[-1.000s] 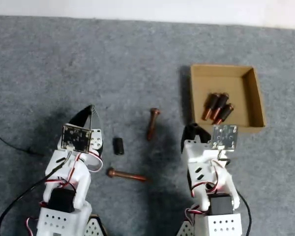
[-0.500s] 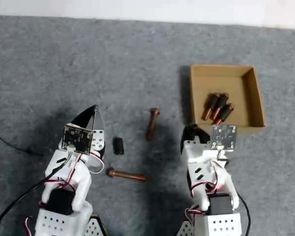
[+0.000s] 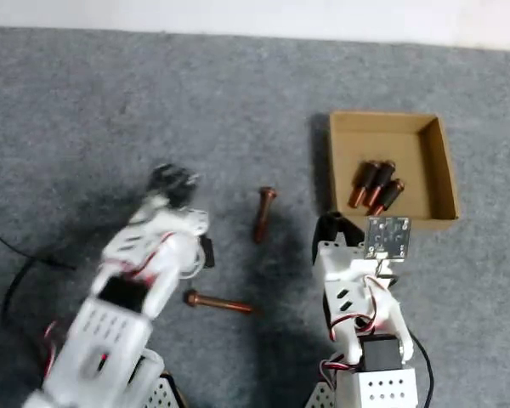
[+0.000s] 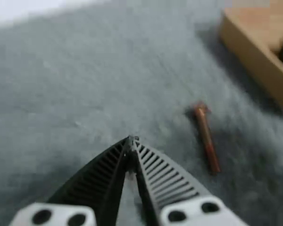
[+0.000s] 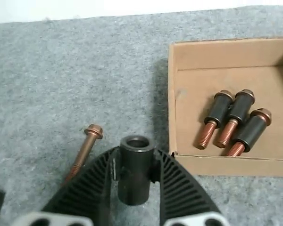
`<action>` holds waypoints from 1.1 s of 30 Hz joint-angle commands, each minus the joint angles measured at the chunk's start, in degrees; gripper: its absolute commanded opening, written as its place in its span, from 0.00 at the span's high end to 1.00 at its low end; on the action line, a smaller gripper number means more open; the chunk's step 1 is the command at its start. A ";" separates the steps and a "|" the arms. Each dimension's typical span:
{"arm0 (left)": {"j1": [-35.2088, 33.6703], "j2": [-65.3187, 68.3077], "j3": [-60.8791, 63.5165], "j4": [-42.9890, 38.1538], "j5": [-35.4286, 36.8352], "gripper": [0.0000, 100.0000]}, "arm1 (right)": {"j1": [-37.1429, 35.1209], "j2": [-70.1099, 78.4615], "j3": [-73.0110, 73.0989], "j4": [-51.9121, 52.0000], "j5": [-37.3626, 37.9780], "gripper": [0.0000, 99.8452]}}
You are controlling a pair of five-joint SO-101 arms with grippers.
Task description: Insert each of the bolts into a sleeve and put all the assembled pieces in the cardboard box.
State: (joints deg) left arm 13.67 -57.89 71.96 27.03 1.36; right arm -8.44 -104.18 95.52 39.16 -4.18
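My right gripper (image 5: 134,157) is shut on a black sleeve (image 5: 134,169), held upright just in front of the cardboard box (image 5: 217,54). Three bolts with sleeves on them (image 5: 231,123) lie inside the box (image 3: 408,149). One bare copper bolt (image 3: 264,212) lies between the arms, left of the right gripper (image 3: 330,228). A second bare bolt (image 3: 219,303) lies nearer the arm bases. My left gripper (image 4: 131,142) is shut and holds nothing; the far bolt (image 4: 206,139) lies beyond it to one side. A second black sleeve (image 3: 207,253) peeks out beside the left arm.
The grey carpet carries everything. A thin black cable (image 3: 30,255) trails off at the left of the left arm. The box corner (image 4: 254,52) lies well beyond the left gripper (image 3: 172,180). Open carpet stretches behind and left of the arms.
The left arm has swung a little sideways, its gripper now nearer the middle, and it partly covers the loose sleeve. The right arm, bolts and box have not moved.
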 commanded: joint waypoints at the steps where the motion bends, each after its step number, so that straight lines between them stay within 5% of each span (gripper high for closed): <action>1: 4.18 21.49 -9.89 -6.68 0.62 0.96 | 0.31 -0.75 0.84 -1.98 0.62 1.00; 5: 5.67 34.42 -19.30 -6.86 0.62 0.86 | 0.31 -0.75 0.84 -1.98 0.62 1.00; 19: 9.80 70.02 -46.90 -7.12 0.35 0.85 | 0.31 -0.75 0.84 -1.98 0.62 1.00; 33: 9.71 79.69 -51.12 -5.89 0.70 0.85 | 0.31 -0.75 0.84 -1.98 0.62 1.00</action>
State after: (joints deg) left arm 23.16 21.32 22.37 20.97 1.45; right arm -8.44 -104.18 95.52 39.16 -4.18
